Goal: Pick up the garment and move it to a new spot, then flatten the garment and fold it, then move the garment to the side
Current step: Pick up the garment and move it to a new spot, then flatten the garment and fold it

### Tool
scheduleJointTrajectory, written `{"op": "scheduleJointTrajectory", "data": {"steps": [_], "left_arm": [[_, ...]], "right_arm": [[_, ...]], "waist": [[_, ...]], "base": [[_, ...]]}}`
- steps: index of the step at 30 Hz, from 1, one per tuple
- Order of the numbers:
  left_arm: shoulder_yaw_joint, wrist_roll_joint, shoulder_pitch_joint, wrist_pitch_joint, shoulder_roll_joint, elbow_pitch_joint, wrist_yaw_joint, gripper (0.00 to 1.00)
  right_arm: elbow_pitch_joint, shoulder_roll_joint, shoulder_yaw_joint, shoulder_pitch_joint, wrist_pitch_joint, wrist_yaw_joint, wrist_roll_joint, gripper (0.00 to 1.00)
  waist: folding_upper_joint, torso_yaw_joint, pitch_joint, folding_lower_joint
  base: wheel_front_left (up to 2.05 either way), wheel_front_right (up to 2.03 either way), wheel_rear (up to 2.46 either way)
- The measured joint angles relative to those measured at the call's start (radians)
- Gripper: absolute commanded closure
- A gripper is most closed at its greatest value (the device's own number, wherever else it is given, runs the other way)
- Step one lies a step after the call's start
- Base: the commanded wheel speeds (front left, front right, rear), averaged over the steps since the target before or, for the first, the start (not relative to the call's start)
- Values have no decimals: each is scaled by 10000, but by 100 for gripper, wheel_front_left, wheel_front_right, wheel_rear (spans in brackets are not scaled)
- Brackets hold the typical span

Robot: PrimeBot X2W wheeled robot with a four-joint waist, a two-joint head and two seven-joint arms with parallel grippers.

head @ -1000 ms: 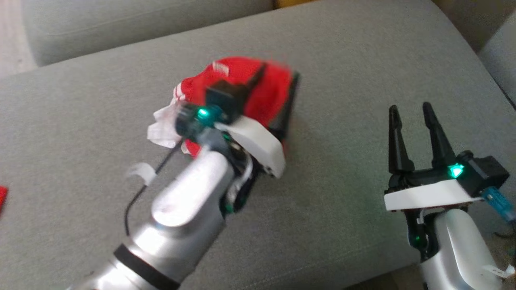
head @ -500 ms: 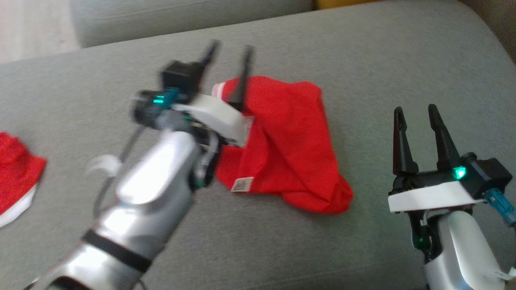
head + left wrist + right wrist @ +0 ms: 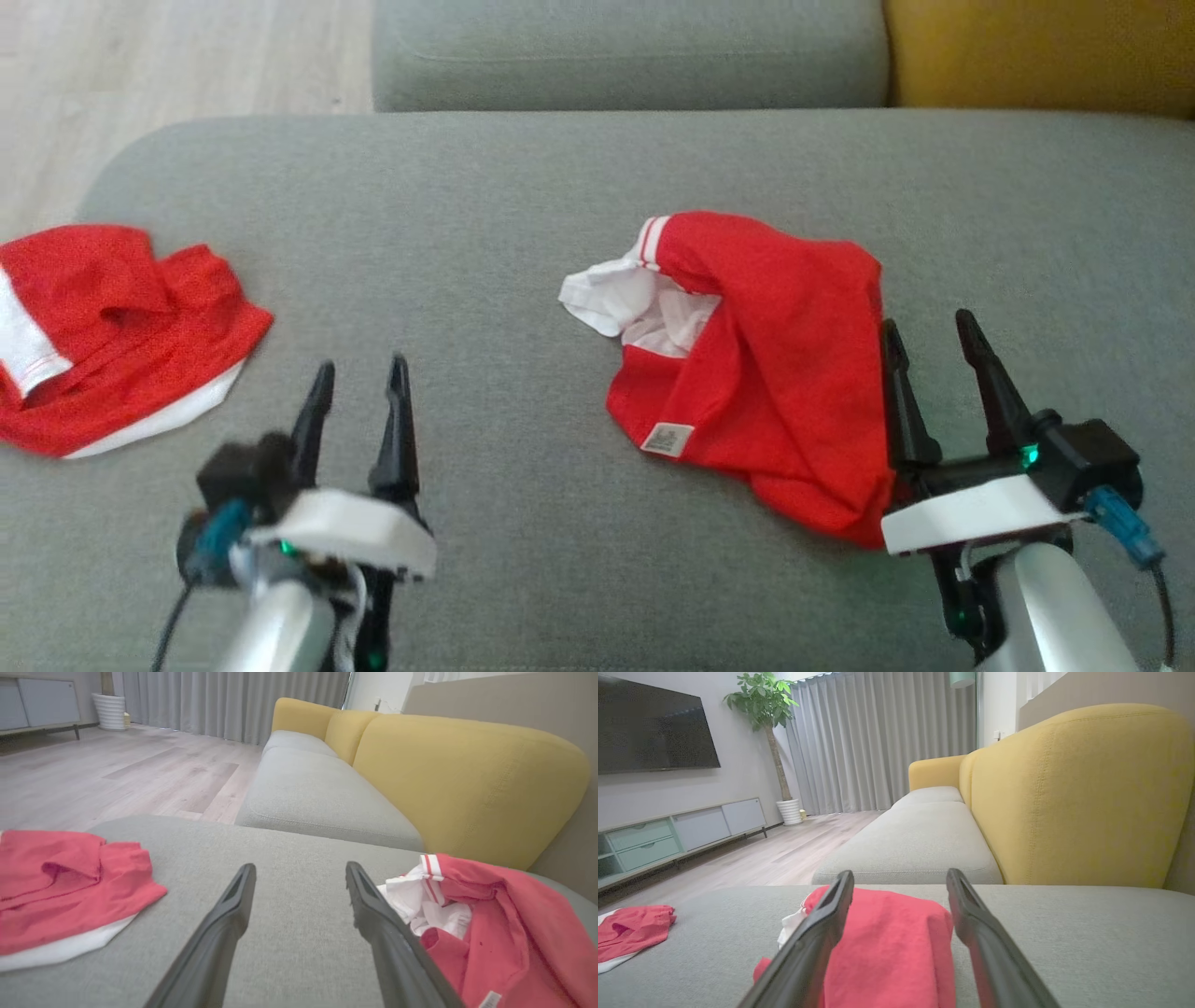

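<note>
Head view: garment [image 3: 775,373] on cushion [image 3: 485,233], right of centre. Second garment [image 3: 112,336] at left edge, well apart. Left gripper [image 3: 361,366] lower left, between them. Right gripper [image 3: 926,323] lower right, fingers [image 3: 901,411] just beside garment's right edge. Back cushion [image 3: 625,47] at top.

Matt red cloth garment [image 3: 775,373] lies on coarse-woven grey fabric cushion [image 3: 523,233].
</note>
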Motion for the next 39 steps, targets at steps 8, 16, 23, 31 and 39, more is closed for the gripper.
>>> {"op": "scheduleJointTrajectory", "data": {"steps": [8, 16, 23, 31, 39], "left_arm": [[1066, 907, 795, 0, -1053, -261, -790, 0], [1337, 1350, 420, 0, -1478, 4, -1285, 0], [1317, 1404, 354, 0, -1582, 222, -1453, 0], [731, 926, -80, 0, -1616, 142, -1225, 0], [512, 826, -94, 0, -1620, 142, -1066, 0]], "right_arm": [[15, -4, 683, 75, 79, 0, -174, 0], [328, -309, 2895, -680, 1315, 0, -201, 0], [1814, -1014, 3850, -1992, 2303, 0, -151, 0], [3582, -1369, 3739, -3386, 2811, 0, -616, 0], [4316, -1611, 4853, -3886, 2865, 0, 58, 100]], "waist": [[0, 477, 23, 0], [0, 903, 432, 0], [0, 1557, 908, 0], [0, 2342, 1480, 0], [0, 2663, 1662, 0]], "base": [[0, 0, 0], [0, 0, 0], [0, 0, 0], [0, 0, 0], [0, 0, 0]]}}
